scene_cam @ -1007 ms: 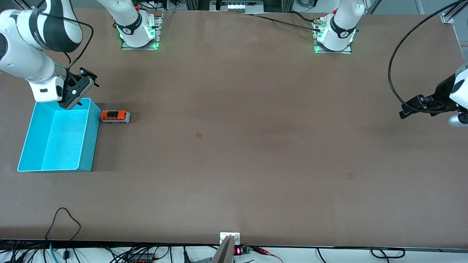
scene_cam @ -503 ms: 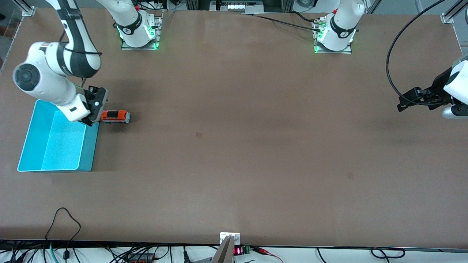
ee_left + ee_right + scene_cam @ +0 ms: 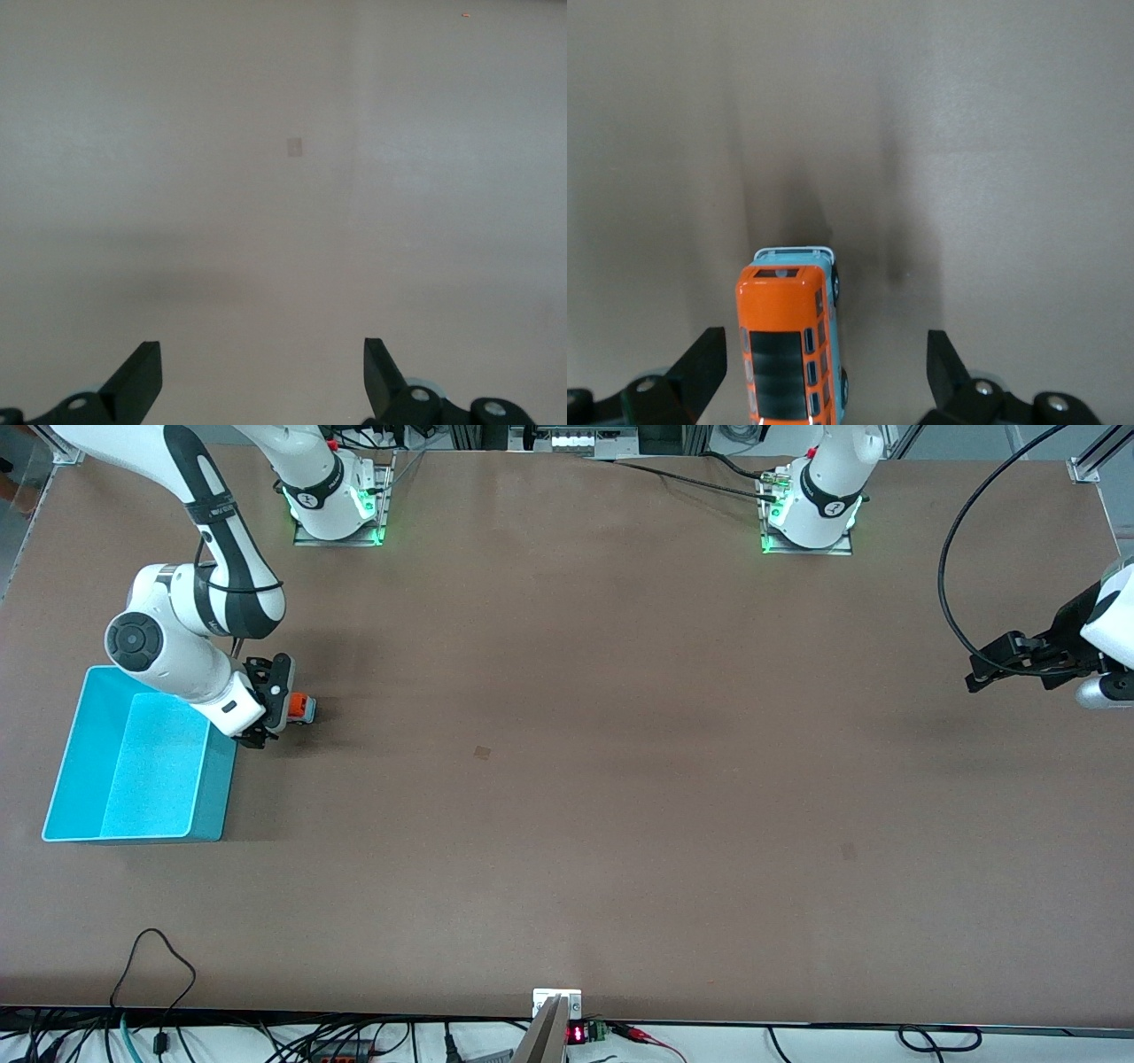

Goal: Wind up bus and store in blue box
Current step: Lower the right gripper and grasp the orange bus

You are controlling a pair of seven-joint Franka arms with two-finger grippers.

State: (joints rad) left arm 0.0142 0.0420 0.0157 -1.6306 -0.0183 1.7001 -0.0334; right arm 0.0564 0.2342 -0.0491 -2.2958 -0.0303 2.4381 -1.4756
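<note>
The small orange-red bus point(image 3: 302, 708) stands on the brown table beside the blue box point(image 3: 215, 788), at the box's end farther from the front camera. My right gripper point(image 3: 275, 707) is down over the bus and covers most of it. In the right wrist view the bus point(image 3: 788, 345) lies between the open fingers point(image 3: 704, 365), closer to one of them, and neither touches it. My right gripper point(image 3: 824, 365) holds nothing. My left gripper point(image 3: 980, 677) waits open above the table's edge at the left arm's end. Only bare table shows between the jaws of my left gripper point(image 3: 259, 372).
A small dark mark point(image 3: 482, 753) sits on the table near its middle. A black cable point(image 3: 952, 567) loops by the left arm. Loose cables point(image 3: 155, 957) and a small bracket point(image 3: 556, 1001) lie along the table's edge nearest the front camera.
My right arm swung from above the box's corner across to the bus and came down over it, staying open. The left gripper barely shifted.
</note>
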